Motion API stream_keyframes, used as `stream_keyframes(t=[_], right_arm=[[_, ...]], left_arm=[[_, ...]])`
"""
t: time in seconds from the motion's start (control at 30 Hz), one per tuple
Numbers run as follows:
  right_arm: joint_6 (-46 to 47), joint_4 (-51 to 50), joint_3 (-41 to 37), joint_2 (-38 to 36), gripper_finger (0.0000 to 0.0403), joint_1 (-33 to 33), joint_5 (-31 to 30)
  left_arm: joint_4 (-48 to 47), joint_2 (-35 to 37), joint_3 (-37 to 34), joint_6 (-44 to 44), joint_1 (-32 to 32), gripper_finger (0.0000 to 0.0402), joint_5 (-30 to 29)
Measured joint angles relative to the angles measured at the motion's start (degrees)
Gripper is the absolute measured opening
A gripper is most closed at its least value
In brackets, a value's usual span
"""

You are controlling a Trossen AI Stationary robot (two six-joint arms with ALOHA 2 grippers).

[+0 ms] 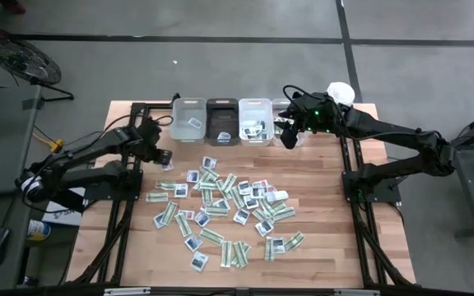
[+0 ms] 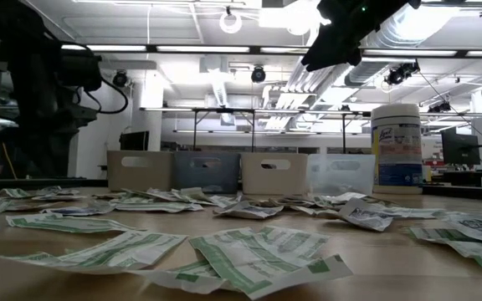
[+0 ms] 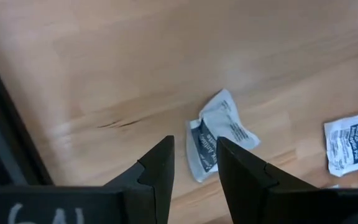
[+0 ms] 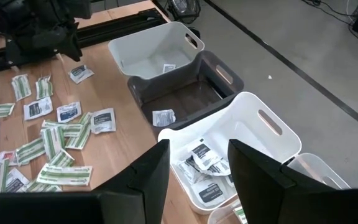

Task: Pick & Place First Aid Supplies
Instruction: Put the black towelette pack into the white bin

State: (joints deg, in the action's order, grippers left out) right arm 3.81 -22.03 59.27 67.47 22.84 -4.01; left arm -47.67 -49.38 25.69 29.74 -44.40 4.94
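The left gripper [image 3: 194, 165], open and empty, hovers above a packet [image 3: 216, 134] at the pile's ten o'clock; the right gripper [image 4: 197, 165], open and empty, hangs over the bins [image 4: 272, 134].

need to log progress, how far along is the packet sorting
Early. A few packets already lie in the bins: several in the white bin, one each in the dark bin and far white bin. The left claw hangs open over one packet; the right claw is empty. Dozens remain on the table.
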Motion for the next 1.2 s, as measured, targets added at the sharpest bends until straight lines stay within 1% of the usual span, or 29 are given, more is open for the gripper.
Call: stream_keyframes(t=[0.17,0.43,0.83,0.97,1.2], right_arm=[[0.01,0.01,0.0,0.0,0.0157,-0.01,-0.02],[0.17,0.01,0.0,-0.01,0.0156,0.01,0.18],[0.2,0.01,0.0,0.01,0.0158,0.01,1.04],[0.2,0.01,0.0,0.01,0.0156,0.01,1.06],[0.2,-0.06,0.0,0.01,0.0157,0.0,1.27]], left_arm=[[1.01,-1.15,-0.36,-0.48,0.15,0.0117,1.02],[6.88,-3.29,-4.62,0.73,0.15,0.0117,2.45],[7.76,-3.32,-5.84,2.23,0.15,0.0113,1.58],[7.84,-3.32,-5.88,2.23,0.15,0.0086,0.97],[8.12,-3.32,-5.95,1.66,0.15,0.0013,0.76]])
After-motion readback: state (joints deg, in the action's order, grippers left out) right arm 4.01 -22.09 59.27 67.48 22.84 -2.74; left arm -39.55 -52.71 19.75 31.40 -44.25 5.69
